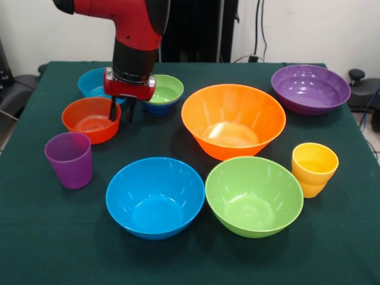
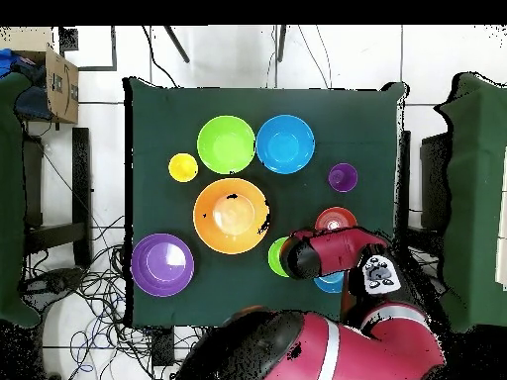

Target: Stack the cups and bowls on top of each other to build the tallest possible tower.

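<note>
- The arm [image 1: 127,21] had glossy red shells with black joints.
- A black cylindrical wrist ended in a red block.
- The gripper [image 1: 121,111] carried thin black fingers.

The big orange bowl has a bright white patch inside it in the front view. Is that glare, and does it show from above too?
Yes, glare: in the front view the large orange bowl shows a pale reflection on its glossy floor; in the overhead view the same bowl has a lighter centre, and the purple bowl also carries a white highlight.
</note>
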Controlling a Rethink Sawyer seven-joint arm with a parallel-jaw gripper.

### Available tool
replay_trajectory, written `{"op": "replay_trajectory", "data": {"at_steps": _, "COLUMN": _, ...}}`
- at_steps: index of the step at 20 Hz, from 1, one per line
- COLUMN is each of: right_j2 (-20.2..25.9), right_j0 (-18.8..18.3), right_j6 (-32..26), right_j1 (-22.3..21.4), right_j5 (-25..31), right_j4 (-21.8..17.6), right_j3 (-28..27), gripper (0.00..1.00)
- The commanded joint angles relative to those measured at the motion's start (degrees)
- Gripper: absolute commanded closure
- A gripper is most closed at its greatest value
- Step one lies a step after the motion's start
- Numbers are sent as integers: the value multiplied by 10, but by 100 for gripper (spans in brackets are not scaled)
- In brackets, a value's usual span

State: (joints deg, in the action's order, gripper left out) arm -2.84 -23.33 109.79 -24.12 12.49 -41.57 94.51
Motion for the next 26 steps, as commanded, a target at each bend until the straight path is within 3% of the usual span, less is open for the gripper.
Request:
{"op": "replay_trajectory", "data": {"at_steps": 1, "right_j2": 54, "right_j0": 1, "right_j6": -26, "right_j1": 11, "right_j5": -1, "right_j4": -32, "right_j3": -30, "gripper": 100}}
{"op": "replay_trajectory", "data": {"at_steps": 14, "right_j2": 59, "right_j0": 2, "right_j6": -27, "right_j1": 1, "right_j5": -9, "right_j4": -34, "right_j3": -28, "gripper": 100}}
{"op": "replay_trajectory", "data": {"at_steps": 19, "right_j2": 96, "right_j0": -13, "right_j6": -71, "right_j1": -72, "right_j5": 38, "right_j4": -15, "right_j3": 1, "gripper": 100}}
{"op": "replay_trajectory", "data": {"at_steps": 26, "right_j2": 113, "right_j0": -14, "right_j6": -79, "right_j1": -125, "right_j5": 80, "right_j4": 5, "right_j3": 26, "gripper": 100}}
